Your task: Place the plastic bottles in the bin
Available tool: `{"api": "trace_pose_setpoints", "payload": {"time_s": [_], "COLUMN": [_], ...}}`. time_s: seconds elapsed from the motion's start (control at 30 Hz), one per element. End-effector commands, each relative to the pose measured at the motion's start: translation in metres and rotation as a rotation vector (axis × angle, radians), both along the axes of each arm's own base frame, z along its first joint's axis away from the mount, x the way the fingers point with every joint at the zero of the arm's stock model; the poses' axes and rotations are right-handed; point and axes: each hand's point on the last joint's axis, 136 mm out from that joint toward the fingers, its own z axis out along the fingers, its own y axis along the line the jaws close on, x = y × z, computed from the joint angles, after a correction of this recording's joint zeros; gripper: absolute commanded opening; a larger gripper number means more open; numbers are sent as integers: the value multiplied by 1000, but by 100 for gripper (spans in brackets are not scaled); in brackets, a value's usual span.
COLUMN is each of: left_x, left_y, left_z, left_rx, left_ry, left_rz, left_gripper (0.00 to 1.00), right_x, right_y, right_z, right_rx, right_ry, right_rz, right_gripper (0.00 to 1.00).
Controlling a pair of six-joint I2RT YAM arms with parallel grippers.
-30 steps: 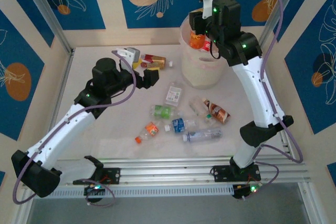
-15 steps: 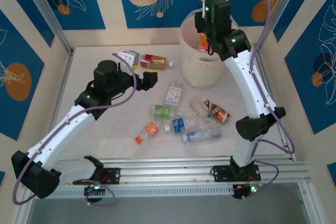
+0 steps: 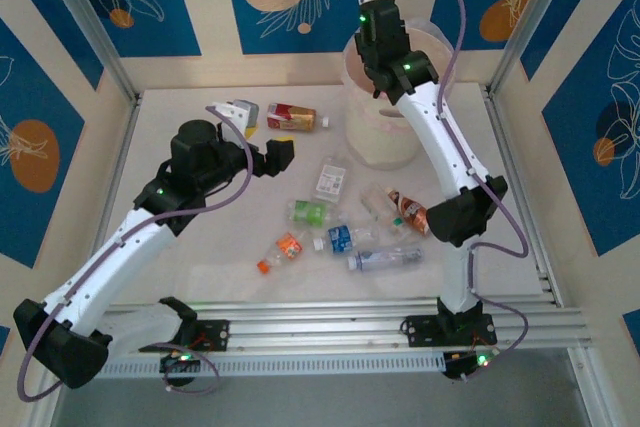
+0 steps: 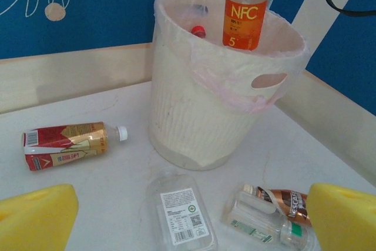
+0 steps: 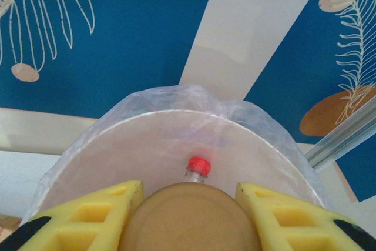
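The bin point(image 3: 382, 139) is a cream bucket with a clear liner at the back of the table, and its ribbed wall point(image 4: 200, 104) shows in the left wrist view. My right gripper point(image 3: 374, 47) hangs over its mouth, shut on an orange-labelled bottle point(image 4: 244, 13) that it holds upright. In the right wrist view the bottle's round cap point(image 5: 190, 221) sits between the yellow fingers point(image 5: 88, 216). A red-capped bottle point(image 5: 198, 166) lies inside the bin. My left gripper point(image 3: 284, 153) is open above the table with nothing in it, near a flat clear bottle point(image 4: 179, 213).
Loose bottles lie on the table: a red-and-gold one point(image 3: 290, 117), a green-labelled one point(image 3: 310, 212), an orange one point(image 3: 285, 247), a blue one point(image 3: 340, 238), a clear one point(image 3: 385, 259) and a brown one point(image 3: 412, 211). Walls close in the back and sides.
The right arm has swung the orange bottle left and further over the bin's mouth. The left arm has drifted slightly left, still open.
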Motion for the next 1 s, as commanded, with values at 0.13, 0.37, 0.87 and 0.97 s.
{"api": "trace_pose_setpoints", "payload": {"time_s": [0.13,0.37,0.87,0.97], "left_x": [-6,-6,3,4], "left_y": [1,2,18,18], "left_z": [6,5,-48,-65], "left_rx": [-3,6,176,209], "left_ry": [-18,-13,188,256], "left_rz": [-1,3,101,105], "left_gripper": [100,100,99,99], "right_x": [-3,-2,-22,-31], "right_y": [-8,-9,-1,5], "right_z": [38,38,47,47], "right_rx": [-19,-15,19,19], "right_ry": [-98,-94,-70,-53], "right_rz": [-31,-27,21,43], "right_gripper": [33,59,61,61]}}
